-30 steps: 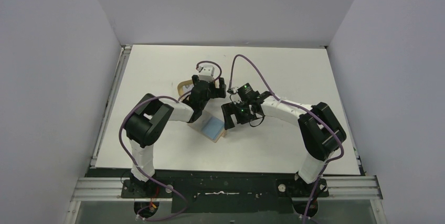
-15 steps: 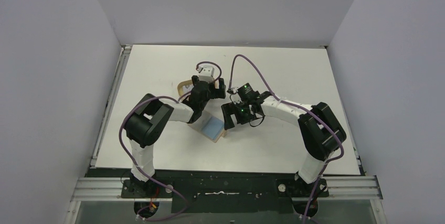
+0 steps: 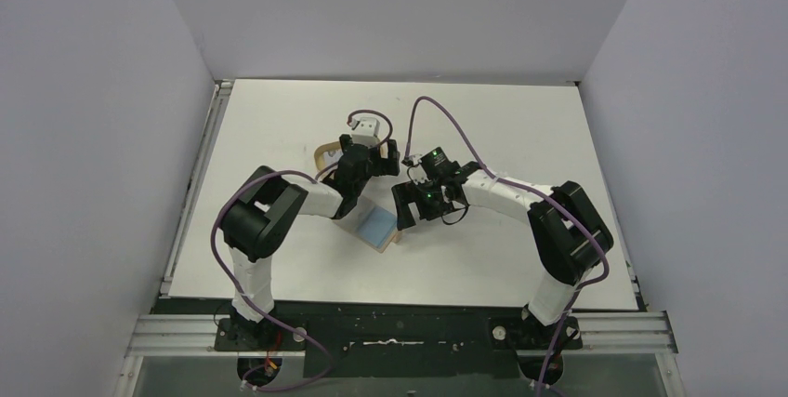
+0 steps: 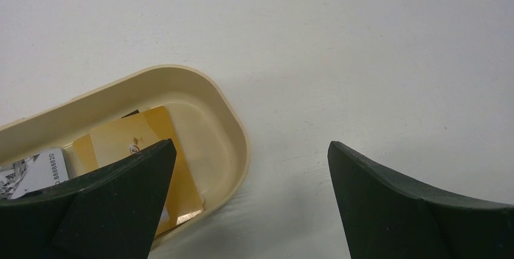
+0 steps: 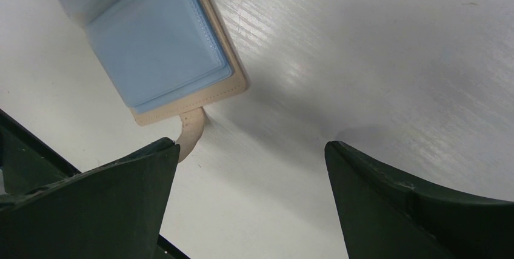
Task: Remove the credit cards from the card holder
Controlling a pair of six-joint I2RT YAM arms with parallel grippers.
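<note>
The tan card holder (image 3: 390,239) lies open on the table between the arms, with its light blue sleeves showing. In the right wrist view the card holder (image 5: 237,83) is at the top left with its blue sleeves (image 5: 160,40) inside, and its snap tab (image 5: 191,127) curls down by my left finger. My right gripper (image 5: 250,147) is open and empty, just right of the holder (image 3: 406,218). My left gripper (image 4: 250,150) is open and empty over bare table beside the oval tray, by the holder's far-left side (image 3: 349,174).
An oval tan tray (image 4: 237,134) holds a yellow item (image 4: 145,137) and a white printed card (image 4: 36,171); in the top view it (image 3: 322,151) sits left of my left wrist. White walls close in the table on three sides.
</note>
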